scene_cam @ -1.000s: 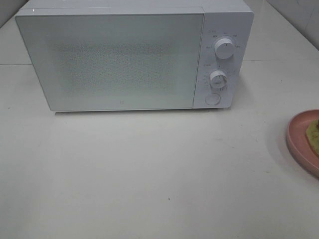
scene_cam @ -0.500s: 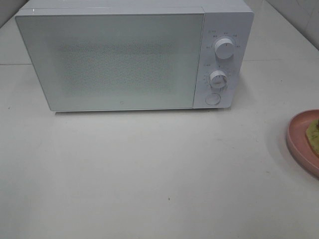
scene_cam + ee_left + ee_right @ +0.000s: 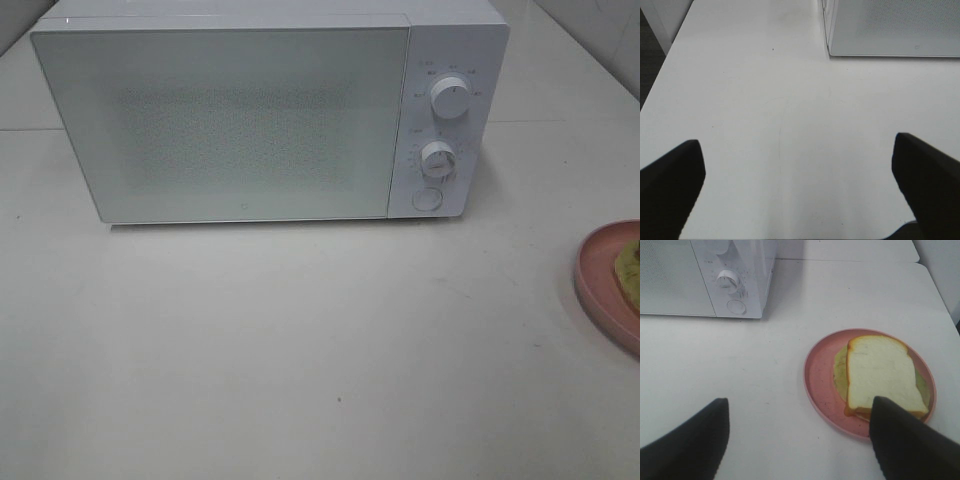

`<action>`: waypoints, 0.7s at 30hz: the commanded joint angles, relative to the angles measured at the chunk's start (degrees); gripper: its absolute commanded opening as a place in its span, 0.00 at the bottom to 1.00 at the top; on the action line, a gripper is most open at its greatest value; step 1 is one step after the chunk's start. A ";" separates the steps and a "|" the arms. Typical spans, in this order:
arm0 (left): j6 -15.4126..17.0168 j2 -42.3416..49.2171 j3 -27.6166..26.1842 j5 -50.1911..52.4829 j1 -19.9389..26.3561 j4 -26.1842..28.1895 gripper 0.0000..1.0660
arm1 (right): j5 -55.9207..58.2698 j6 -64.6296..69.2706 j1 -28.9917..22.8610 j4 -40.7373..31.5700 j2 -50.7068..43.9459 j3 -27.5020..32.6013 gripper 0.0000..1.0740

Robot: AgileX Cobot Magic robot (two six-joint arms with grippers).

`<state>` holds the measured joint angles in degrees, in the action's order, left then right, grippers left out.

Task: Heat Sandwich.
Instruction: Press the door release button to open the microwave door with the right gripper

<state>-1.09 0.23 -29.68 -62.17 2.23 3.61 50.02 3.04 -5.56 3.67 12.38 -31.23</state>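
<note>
Right wrist view shows the sandwich (image 3: pixel 880 372) on a pink plate (image 3: pixel 819 375), right of the shut microwave (image 3: pixel 700 275) on the desk (image 3: pixel 740 365). Both the right end effector (image 3: pixel 800 405) and left end effector (image 3: pixel 797 142) gape wide, empty. A tilted plate grip could slide the loose layers off.

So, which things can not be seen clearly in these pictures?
Inside of the microwave: exterior high view, its closed door hides it.
Markings around the dials: exterior high view, too small to read.
The sandwich and pink plate: exterior high view, cut off by the right edge.
Filling of the sandwich: right wrist view, the top slice covers most; a finger of the right gripper hides one corner.
</note>
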 commanded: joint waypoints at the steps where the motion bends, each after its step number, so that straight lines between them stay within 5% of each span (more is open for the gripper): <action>1: 0.17 1.32 0.06 0.74 0.06 -0.17 0.90 | -4.47 0.29 0.06 0.40 2.98 -0.52 0.70; 21: 0.17 1.32 0.06 0.74 0.06 -0.17 0.90 | -24.64 0.29 0.06 0.40 25.21 -0.52 0.70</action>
<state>-1.09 0.23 -29.68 -62.17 2.23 3.61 27.79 3.04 -5.56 3.67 36.04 -31.23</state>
